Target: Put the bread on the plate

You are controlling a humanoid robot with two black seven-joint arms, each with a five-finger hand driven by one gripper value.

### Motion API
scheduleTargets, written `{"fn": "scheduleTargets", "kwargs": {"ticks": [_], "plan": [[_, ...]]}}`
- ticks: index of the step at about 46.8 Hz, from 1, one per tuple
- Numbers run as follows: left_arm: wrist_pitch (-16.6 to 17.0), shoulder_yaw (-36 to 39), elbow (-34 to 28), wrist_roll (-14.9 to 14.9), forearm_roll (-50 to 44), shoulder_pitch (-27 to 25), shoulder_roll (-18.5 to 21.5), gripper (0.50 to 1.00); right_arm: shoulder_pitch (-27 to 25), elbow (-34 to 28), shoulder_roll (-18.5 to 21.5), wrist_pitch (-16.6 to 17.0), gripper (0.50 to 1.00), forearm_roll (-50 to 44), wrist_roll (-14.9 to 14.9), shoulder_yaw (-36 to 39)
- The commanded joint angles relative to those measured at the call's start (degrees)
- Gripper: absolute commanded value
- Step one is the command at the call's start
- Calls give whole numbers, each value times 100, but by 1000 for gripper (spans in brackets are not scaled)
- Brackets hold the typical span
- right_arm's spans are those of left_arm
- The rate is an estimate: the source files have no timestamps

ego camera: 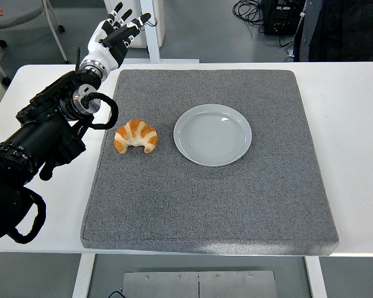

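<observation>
A white table [354,124] carries a large grey mat [224,205] that covers most of its middle. On the mat, a little right of centre, sits an empty pale plate [212,135]. Just to its left, apart from it and near the mat's left edge, lies the bread [136,135], a curved croissant with its two tips turned toward the table's near edge.

The croissant looks light, soft inside and flaky on the crust, so a hard squeeze would likely crush it or shed flakes. The thick middle of the arch seems the best place to take it, fingers across the back and thumb on the inner curve, with gentle pressure.

The left hand [115,32] is raised beyond the table's far left corner, well apart from the bread, fingers spread wide and holding nothing. The right arm does not show at all.

The left arm's bulk is cut off at the picture's left edge. A person's dark clothing shows at the top right; what else stands back there is probably cabling, though it is too dim to be sure.
</observation>
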Motion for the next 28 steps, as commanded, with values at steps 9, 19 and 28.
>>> {"fn": "scheduleTargets", "kwargs": {"ticks": [9,19,28], "plan": [[0,-19,0,-9,2,-5,0,989,0,0,0,0,1000,1,0,1],[-27,-36,0,-17,-7,-5,0,989,0,0,0,0,1000,1,0,1],[-53,-63,0,-18,-7,-5,0,989,0,0,0,0,1000,1,0,1]]}}
